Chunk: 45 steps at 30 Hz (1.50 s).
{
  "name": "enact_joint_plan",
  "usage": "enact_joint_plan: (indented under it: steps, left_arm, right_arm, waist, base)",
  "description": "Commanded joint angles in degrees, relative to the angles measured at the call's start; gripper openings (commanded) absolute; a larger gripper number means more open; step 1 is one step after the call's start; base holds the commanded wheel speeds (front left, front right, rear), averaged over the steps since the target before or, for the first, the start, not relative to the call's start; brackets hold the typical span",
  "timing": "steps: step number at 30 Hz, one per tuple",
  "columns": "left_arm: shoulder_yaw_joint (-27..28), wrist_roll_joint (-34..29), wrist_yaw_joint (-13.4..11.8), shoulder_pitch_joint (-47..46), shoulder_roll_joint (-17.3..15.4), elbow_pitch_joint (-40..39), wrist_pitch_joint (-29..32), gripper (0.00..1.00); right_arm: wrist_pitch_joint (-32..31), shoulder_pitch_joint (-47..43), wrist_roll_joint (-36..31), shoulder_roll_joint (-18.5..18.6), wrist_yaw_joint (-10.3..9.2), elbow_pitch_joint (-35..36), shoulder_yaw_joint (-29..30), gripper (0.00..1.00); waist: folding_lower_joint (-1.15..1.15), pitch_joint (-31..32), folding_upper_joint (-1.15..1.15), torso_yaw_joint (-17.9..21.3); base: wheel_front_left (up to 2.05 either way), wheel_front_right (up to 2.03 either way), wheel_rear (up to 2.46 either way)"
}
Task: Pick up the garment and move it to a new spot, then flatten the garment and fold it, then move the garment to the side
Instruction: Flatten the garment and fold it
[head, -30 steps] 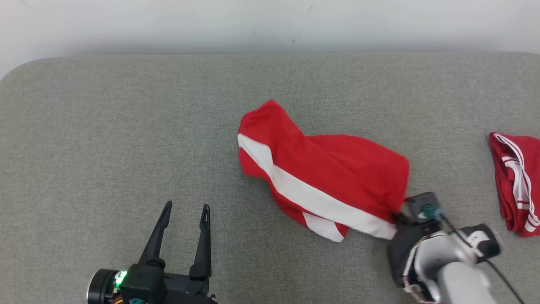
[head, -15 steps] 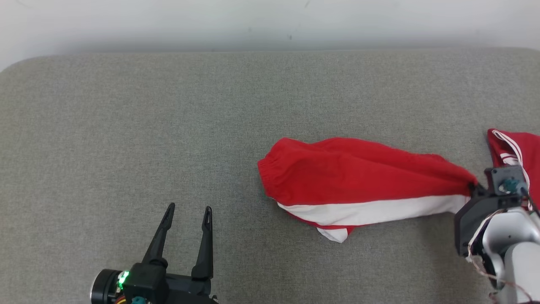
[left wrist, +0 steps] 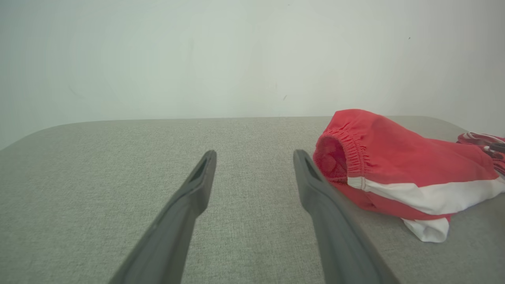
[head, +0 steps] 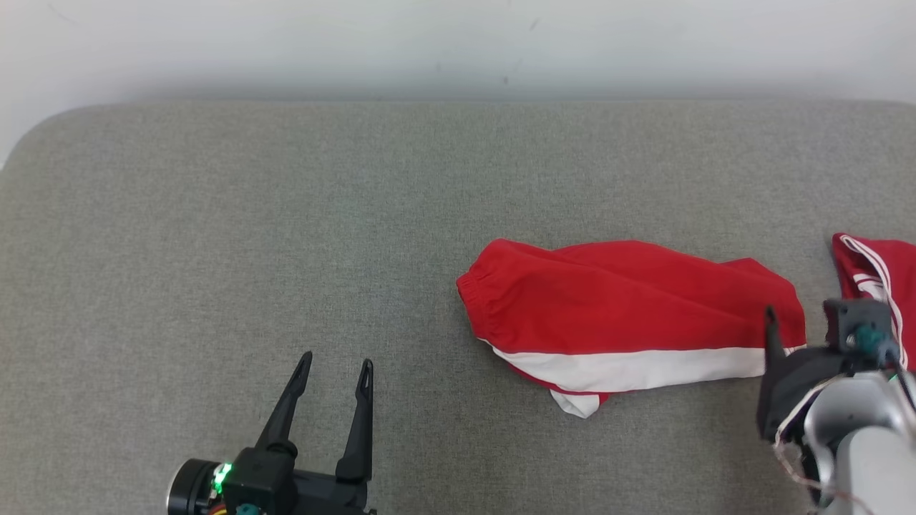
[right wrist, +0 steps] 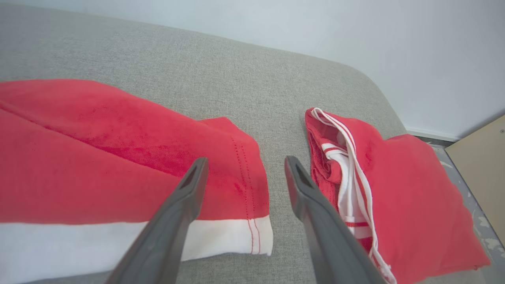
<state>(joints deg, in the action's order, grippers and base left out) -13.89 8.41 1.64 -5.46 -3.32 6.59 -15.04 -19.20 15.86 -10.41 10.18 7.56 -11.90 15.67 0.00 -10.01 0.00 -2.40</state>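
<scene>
The right gripper (right wrist: 245,159) stands with its two dark fingers spread wide and nothing between them. In its own wrist view the left finger crosses the leg-hem end of the red shorts (head: 630,307) and the right finger crosses the edge of a folded red garment (right wrist: 398,189). Whether either finger touches cloth cannot be told. In the head view one finger rises at the shorts' right end, while the other is hidden behind the wrist camera housing (head: 855,325). The pale forearm (head: 859,458) comes up from the lower right corner and is cut off by the frame.

The left gripper (head: 336,360) sits low at the lower left, fingers apart and empty, pointing across bare cloth, well apart from the shorts.

The shorts lie rumpled on the grey padded table (head: 215,250), right of centre. Their elastic waistband is to the left and the hem to the right, with a white stripe along the near edge and a white scrap poking out beneath it. The folded garment, with thin white stripes, lies just beside the hem across a strip of grey. The head view's right edge cuts it off.
</scene>
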Motion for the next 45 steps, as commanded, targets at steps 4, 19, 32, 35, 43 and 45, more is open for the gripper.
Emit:
enact_joint_plan:
  steps: [4,19,32,35,43,45]
  left_arm:
    - [0.2,-0.4,1.0,1.6,-0.1,0.9,-0.2,1.0]
    - [3.3,1.1,0.4,5.8,-0.2,1.6,-0.2,1.0]
    - [9.5,1.4,-1.2,11.8,0.3,0.9,-0.2,1.0]
    - [10.1,0.7,-0.7,12.7,0.3,0.7,-0.2,1.0]
    - [11.2,-0.4,0.6,13.8,0.4,0.8,-0.2,1.0]
    - [11.0,-0.5,0.7,13.5,0.4,1.0,-0.2,1.0]
  right_arm:
    - [6.7,-3.8,0.2,-4.0,-0.18,3.0,-0.2,1.0]
    - [26.0,-18.5,5.9,-7.4,-0.18,9.0,-9.8,1.0]
    - [32.1,-22.1,5.1,-7.4,-0.18,5.9,-10.2,1.0]
    - [32.6,-22.2,4.9,-7.4,-0.18,5.5,-10.0,1.0]
    - [33.0,-21.6,4.5,-7.4,-0.18,4.2,-9.3,1.0]
    - [33.1,-21.4,4.5,-7.4,-0.18,4.1,-9.2,1.0]
  waist:
    - [0.0,1.7,0.0,0.3]
    - [0.0,7.5,0.0,3.6]
    - [0.0,11.7,0.0,2.5]
    - [0.0,12.1,0.0,2.3]
    - [0.0,12.4,0.0,2.6]
    - [0.0,12.3,0.0,2.7]
  base:
    - [0.0,0.0,0.0]
    - [0.0,0.0,0.0]
    - [0.0,0.0,0.0]
    - [0.0,0.0,0.0]
    - [0.0,0.0,0.0]
    - [0.0,0.0,0.0]
